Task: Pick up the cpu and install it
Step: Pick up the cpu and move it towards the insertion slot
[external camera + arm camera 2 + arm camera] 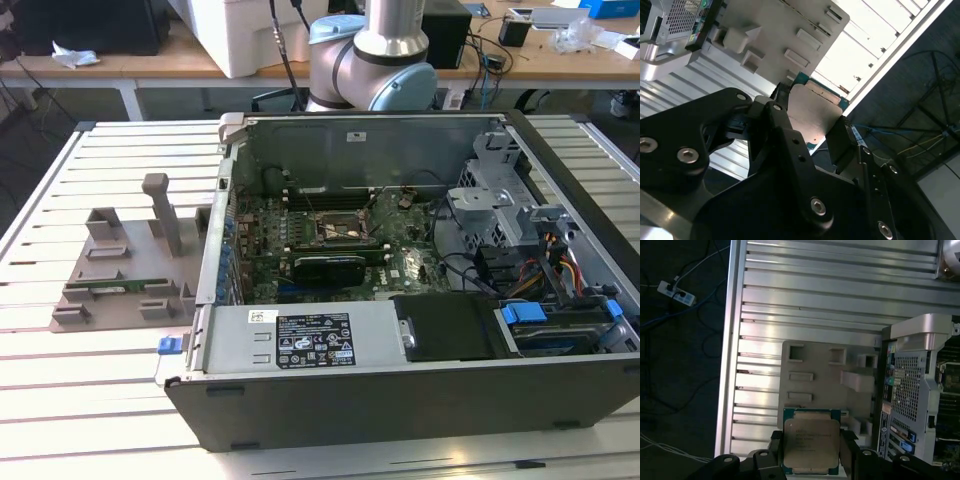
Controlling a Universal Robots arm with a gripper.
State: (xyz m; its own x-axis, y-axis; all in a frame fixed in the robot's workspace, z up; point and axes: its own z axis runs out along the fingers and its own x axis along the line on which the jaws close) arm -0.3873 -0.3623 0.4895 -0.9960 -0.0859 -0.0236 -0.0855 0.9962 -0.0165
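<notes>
The cpu (pixel 811 440) is pinched by the gripper (pixel 812 461), with two opposite edges pressed between the black fingers (pixel 850 456). In both wrist views its silvery metal top is turned toward the cameras, and a green border is seen around it. It is held up off the slatted desk (pixel 815 290). In the first wrist view it is seen in front of the grey fixture (pixel 825 375), near the case (pixel 910 390) (whose vented rear panel faces the fixture). A power strip (pixel 676 292) is seen on the floor (pixel 680 390) past the desk's edge.

In the exterior view the case is laid open on the desk, and the socket (pixel 338 232) is seen near the middle of the board. The fixture is set on the exterior view's left of the case, with a green memory stick (pixel 115 290) lying in it. The arm (pixel 380 50) is seen at the far side, behind the case.
</notes>
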